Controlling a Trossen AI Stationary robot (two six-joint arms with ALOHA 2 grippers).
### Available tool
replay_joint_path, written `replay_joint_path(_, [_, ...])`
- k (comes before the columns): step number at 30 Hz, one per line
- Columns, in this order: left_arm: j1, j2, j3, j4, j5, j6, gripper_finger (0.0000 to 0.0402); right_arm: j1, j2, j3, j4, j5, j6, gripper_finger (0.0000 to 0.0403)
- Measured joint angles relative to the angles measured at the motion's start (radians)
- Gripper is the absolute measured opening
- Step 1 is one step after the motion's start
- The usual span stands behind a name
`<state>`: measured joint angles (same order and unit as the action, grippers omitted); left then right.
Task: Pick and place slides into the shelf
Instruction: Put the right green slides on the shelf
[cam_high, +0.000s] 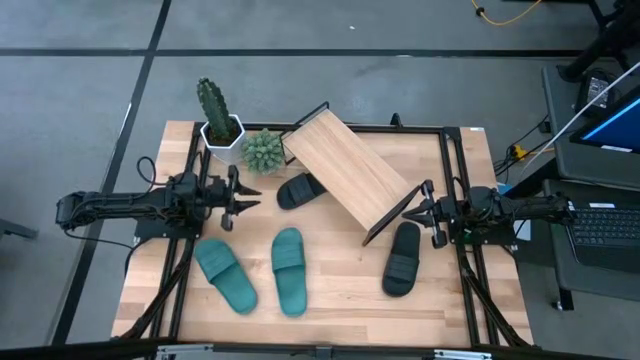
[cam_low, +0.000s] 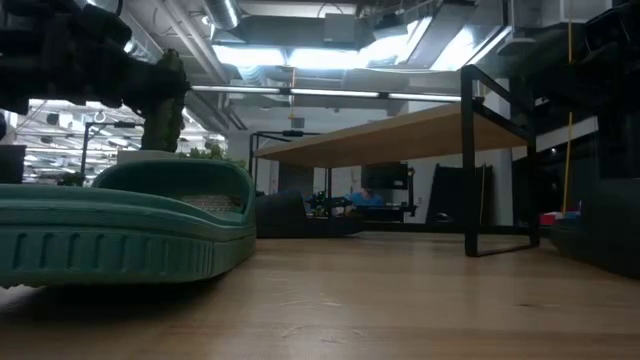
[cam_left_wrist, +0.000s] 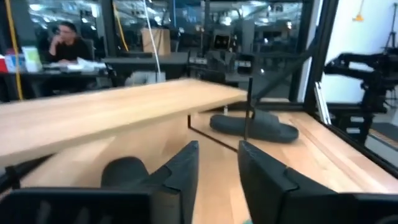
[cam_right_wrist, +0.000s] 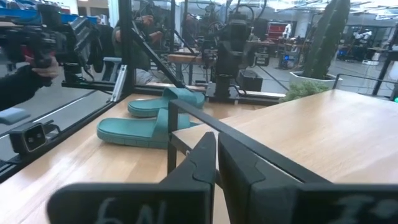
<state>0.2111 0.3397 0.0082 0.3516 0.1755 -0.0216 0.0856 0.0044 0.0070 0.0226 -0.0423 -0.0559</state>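
The shelf (cam_high: 345, 170), a slanted light-wood board on a thin black frame, stands at the table's middle, turned askew. One black slide (cam_high: 300, 190) lies flat on the table, partly under the shelf's left end. The other black slide (cam_high: 403, 258) lies on its sole near the shelf's right foot. Two teal slides (cam_high: 226, 273) (cam_high: 289, 270) lie side by side on their soles toward the near left. My left gripper (cam_high: 245, 197) (cam_left_wrist: 219, 149) hovers level at the left, open and empty, pointing at the shelf. My right gripper (cam_high: 412, 212) (cam_right_wrist: 216, 140) hovers at the right, shut and empty.
A cactus in a white pot (cam_high: 218, 115) and a small green plant (cam_high: 262, 150) stand at the far left by the shelf. Black rails (cam_high: 455, 180) run along the table's sides. A laptop (cam_high: 605, 215) sits off the table's right. A person (cam_left_wrist: 62, 43) sits beyond the table.
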Motion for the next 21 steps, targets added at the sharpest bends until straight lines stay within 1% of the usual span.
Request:
replay_joint_path(5, [0.000, 0.000, 0.000, -0.114, 0.000, -0.002, 0.0025, 0.000, 0.000, 0.000, 0.002, -0.013, 0.048, 0.0021])
replay_joint_path(7, [0.000, 0.000, 0.000, -0.151, 0.001, -0.003, 0.0007, 0.000, 0.000, 0.000, 0.002, -0.014, 0.063, 0.0021])
replay_joint_path(14, [0.000, 0.000, 0.000, -0.185, 0.001, 0.004, 0.0002, 0.000, 0.000, 0.000, 0.002, -0.014, 0.074, 0.0005])
replay_joint_path(21, [0.000, 0.000, 0.000, -0.185, 0.002, 0.023, 0.0001, 0.000, 0.000, 0.000, 0.012, -0.014, 0.080, 0.0015])
